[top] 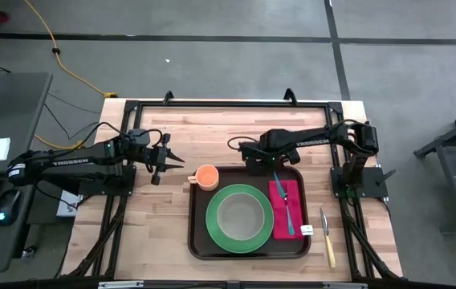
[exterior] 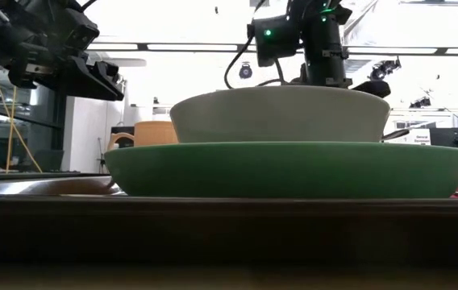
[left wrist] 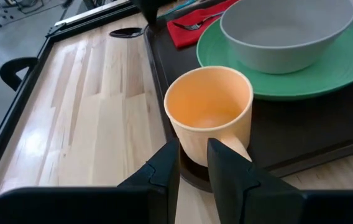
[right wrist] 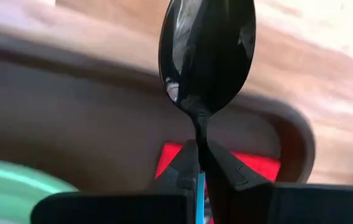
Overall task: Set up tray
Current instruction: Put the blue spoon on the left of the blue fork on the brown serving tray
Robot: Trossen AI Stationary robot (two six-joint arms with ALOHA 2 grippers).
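The dark brown tray [top: 198, 241] lies mid-table. On it a green plate [top: 212, 225] carries a grey bowl [top: 244, 217]. An orange cup [left wrist: 207, 112] stands in the tray's far left corner, and a red napkin [top: 284, 221] with a teal-handled fork [top: 290, 213] lies on its right side. My left gripper [left wrist: 193, 155] hovers just left of the cup, its fingers slightly open with nothing between them. My right gripper [right wrist: 202, 152] hangs over the tray's far rim, shut on a dark spoon [right wrist: 207, 56]. My right gripper pinches the spoon's neck [right wrist: 199, 134], just behind its bowl, between the two fingers. The fingers come from above, pointing down, and lie across the spoon. The spoon is lifted clear, its bowl [left wrist: 125, 31] sticking out over the tray's far rim and the wood beyond.
A knife with a pale yellow handle [top: 327, 239] lies on the wood right of the tray. A black frame [top: 228, 103] borders the table's far side. Bare wood shows left of the tray [top: 152, 225].
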